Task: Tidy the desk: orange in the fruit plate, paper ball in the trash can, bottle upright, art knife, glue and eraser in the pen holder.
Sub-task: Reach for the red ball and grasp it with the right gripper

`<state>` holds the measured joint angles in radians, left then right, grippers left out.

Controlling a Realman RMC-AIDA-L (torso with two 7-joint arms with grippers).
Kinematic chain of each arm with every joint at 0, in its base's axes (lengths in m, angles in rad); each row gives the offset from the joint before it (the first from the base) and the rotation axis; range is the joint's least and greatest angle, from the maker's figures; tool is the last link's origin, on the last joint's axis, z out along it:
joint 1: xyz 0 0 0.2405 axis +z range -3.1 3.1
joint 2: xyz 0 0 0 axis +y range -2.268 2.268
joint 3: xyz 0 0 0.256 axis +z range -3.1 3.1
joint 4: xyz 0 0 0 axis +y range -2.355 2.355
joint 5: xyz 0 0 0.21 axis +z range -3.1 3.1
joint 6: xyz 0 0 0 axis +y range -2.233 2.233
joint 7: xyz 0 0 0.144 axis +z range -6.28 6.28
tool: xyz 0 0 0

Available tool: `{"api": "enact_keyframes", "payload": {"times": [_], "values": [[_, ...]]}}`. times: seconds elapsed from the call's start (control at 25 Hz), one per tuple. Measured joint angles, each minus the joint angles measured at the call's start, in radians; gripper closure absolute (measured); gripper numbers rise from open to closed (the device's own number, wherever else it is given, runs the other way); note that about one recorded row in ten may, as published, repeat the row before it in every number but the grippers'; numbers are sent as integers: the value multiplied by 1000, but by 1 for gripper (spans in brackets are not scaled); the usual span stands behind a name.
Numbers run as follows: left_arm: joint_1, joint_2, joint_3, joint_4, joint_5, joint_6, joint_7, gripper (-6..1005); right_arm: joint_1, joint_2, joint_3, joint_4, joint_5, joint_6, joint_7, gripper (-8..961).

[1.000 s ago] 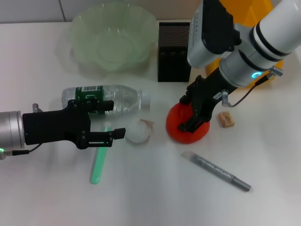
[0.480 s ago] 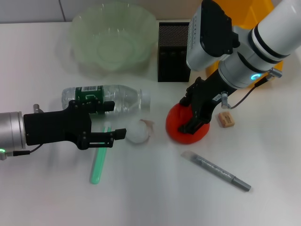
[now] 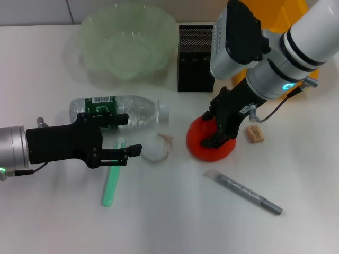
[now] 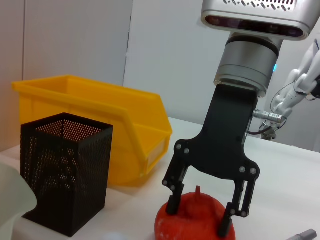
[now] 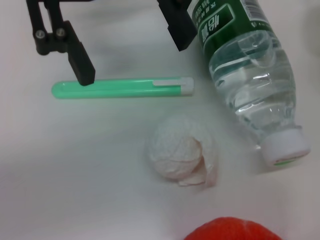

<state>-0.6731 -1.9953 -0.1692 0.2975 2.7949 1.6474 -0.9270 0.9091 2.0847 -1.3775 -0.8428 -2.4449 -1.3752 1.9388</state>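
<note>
Right gripper (image 3: 216,129) down over the orange (image 3: 211,142), fingers spread and straddling it, one on each flank, tips low against the skin; looks about to close, not clamped yet as far as the left wrist view shows. Orange sits on the counter (image 3: 169,217), just in front of the black mesh pen holder (image 3: 195,58) and well apart from the pale green fruit plate (image 3: 127,45) at the back left. Left gripper (image 3: 122,135) hovers with fingers apart over the green glue stick (image 3: 112,177), beside the lying bottle (image 3: 119,111); idle for now by the look of it. Paper ball (image 3: 156,148) lies between the bottle cap and the orange. Eraser (image 3: 255,134) just right of the orange; art knife (image 3: 244,192) nearer the front. Yellow bin (image 3: 278,16) behind the right arm, presumably the trash can. Step in hand, as judged: grasp the orange for the plate. To do it well: close evenly across the widest part so the round fruit does not squirt out; lift straight up before swinging left, high enough to pass over the pen holder's rim and the plate's scalloped edge; release low inside the plate so it does not roll. Mind the eraser close by on the lift.
</note>
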Motion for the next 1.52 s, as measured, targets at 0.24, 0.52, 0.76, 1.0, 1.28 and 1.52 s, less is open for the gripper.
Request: {"api": "enact_keyframes", "payload": {"times": [0.24,0.52,0.76,1.0,1.28,1.52], "values": [[1,0,-3,0,0,0,0,155,-7,0,0,-6,0,8,-3,282],[2,0,-4,0,-1,0,-1,155,-8,1,-1,-8,0,10,-10,562],[3,0,-4,0,-2,0,-2,155,-9,2,-1,-9,0,5,-20,727],[3,0,-2,0,-3,0,-3,155,-9,2,-2,-9,0,0,-23,761],[1,0,0,0,-3,0,-3,155,-9,2,-2,-9,0,-1,-23,786],[1,0,1,0,-3,0,-3,155,-9,2,-2,-9,0,-1,-23,845]]}}
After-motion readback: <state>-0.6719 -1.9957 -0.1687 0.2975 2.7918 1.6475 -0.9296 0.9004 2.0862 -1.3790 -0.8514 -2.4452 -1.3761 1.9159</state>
